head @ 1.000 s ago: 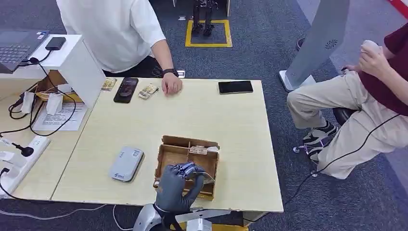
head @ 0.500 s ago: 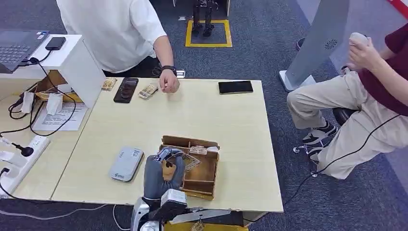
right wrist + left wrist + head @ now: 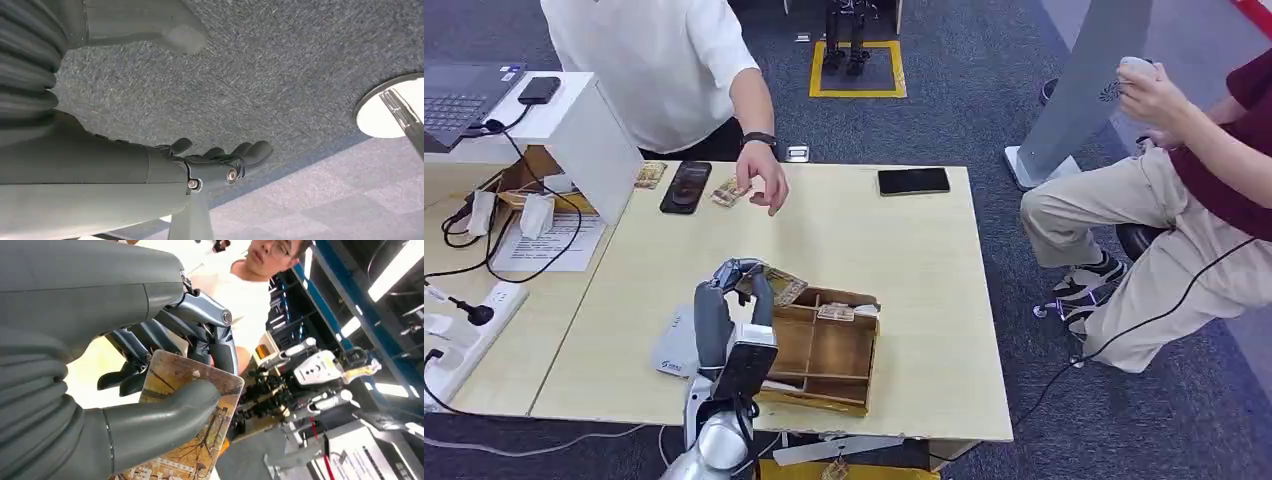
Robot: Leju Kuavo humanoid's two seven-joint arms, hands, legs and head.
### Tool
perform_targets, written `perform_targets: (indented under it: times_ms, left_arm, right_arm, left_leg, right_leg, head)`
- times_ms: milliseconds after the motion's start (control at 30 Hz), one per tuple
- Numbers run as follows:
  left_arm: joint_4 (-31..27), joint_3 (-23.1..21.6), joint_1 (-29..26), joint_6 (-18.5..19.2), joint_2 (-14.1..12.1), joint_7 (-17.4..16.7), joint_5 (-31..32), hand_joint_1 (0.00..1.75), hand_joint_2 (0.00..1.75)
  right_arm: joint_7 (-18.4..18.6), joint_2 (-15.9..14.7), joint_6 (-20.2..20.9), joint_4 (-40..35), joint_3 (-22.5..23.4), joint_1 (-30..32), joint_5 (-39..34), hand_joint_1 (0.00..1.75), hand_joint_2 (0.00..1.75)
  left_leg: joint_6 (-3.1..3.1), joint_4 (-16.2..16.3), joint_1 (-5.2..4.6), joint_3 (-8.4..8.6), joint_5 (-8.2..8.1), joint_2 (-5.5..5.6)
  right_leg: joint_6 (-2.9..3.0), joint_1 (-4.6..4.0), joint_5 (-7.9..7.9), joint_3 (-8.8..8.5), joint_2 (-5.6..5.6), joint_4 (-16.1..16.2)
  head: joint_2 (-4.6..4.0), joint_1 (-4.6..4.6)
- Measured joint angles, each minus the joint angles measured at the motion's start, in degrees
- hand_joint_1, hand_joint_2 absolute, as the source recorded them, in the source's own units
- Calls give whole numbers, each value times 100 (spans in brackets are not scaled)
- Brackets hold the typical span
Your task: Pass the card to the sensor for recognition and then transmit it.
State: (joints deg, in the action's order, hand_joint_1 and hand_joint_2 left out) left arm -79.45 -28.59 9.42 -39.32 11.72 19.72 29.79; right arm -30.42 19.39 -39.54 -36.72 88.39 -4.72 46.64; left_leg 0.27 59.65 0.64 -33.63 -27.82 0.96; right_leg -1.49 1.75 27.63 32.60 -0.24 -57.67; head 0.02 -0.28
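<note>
My left hand is raised above the table between the grey sensor and the wooden box. It pinches a brown patterned card between thumb and fingers; the card shows close up under the thumb of that hand. The card sticks out toward the box's far left corner. Another card lies in a far compartment of the box. My right hand hangs over grey carpet, fingers spread, holding nothing.
A person in white stands across the table, one hand held over it near a black phone and small cards. Another phone lies far right. A seated person is to the right. Power strip and cables lie left.
My left hand has lifted the card out of the box and swung left toward the sensor. The standing person's hand rose off the table. The seated person's arm moved left.
</note>
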Motion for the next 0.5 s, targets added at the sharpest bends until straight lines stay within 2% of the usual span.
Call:
perform_targets:
  times_ms: [167,500]
  left_arm:
    - [31,264,164,17,77,-61,-11,175,175]
    - [50,415,205,31,135,-61,-2,175,175]
  right_arm:
    - [-13,0,0,15,-2,-29,11,0,175]
    - [-13,0,0,35,-2,-34,9,0,175]
  left_leg:
    - [0,0,0,0,0,0]
    - [0,0,0,-1,0,0]
  right_leg:
    - [0,0,0,0,0,0]
    - [0,0,0,1,0,0]
  head:
    - [0,2]
    - [0,0]
